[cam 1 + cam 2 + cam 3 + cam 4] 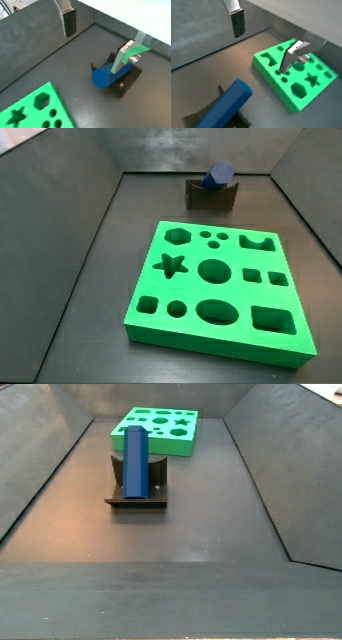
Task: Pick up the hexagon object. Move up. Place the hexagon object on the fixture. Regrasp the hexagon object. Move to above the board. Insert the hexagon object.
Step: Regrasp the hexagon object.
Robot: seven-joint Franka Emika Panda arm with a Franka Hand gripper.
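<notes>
One blue hexagon [136,460] lies in the notch of the one fixture [136,496], just beside the one green board [217,289]. The gripper [95,36] hangs above the fixture, fingers [237,23] spread apart and holding nothing, clear of the hexagon.

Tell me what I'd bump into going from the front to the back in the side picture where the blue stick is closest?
Hexagon object resting on the fixture → board. The gripper shows only in the wrist views, open, holding nothing.
</notes>
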